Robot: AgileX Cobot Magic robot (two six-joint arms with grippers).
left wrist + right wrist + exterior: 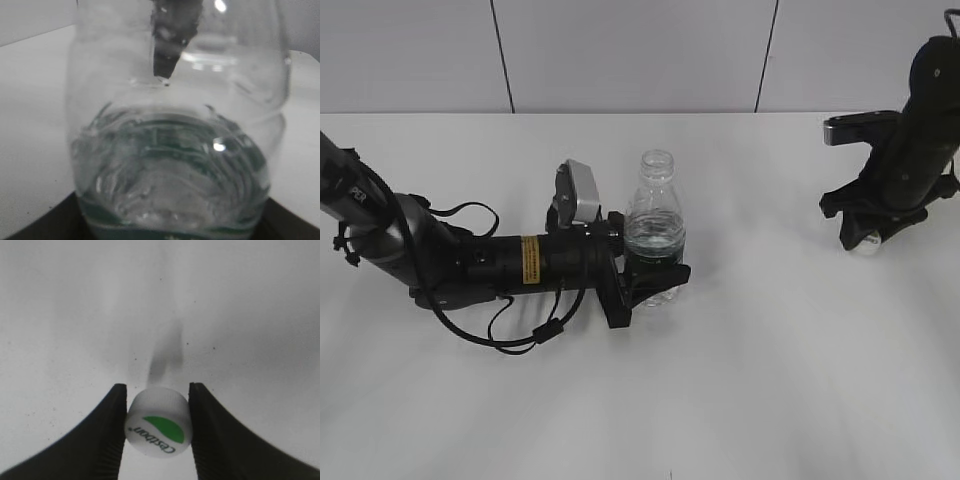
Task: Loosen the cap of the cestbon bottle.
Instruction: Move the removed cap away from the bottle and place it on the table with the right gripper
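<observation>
- The cap (158, 421) sits clamped between the two dark fingers of the right pincer (157, 427), off the bottle entirely; in the exterior view it shows only as a pale spot at the pincer's tip (868, 243), low over the desk (770, 380) at the far right.
- The cestbon bottle (655, 235) stands upright near the middle of the desk, its neck open, well apart from the cap.
- The left pincer (650, 280) is clamped around the bottle's lower body, the arm lying along the desk from the left.
- Judging from this, the loosening looks done; what remains is probably setting the cap down. To do that well, I would lower it until it rests on the desk before parting the fingers, so it does not roll, and keep the left grip firm so the water-filled bottle does not tip.
- Hard to make out: the bottle's label is hidden behind the left pincer; the left wrist view is blurred, filled with clear plastic and water; whether the cap touches the desk cannot be told.
</observation>
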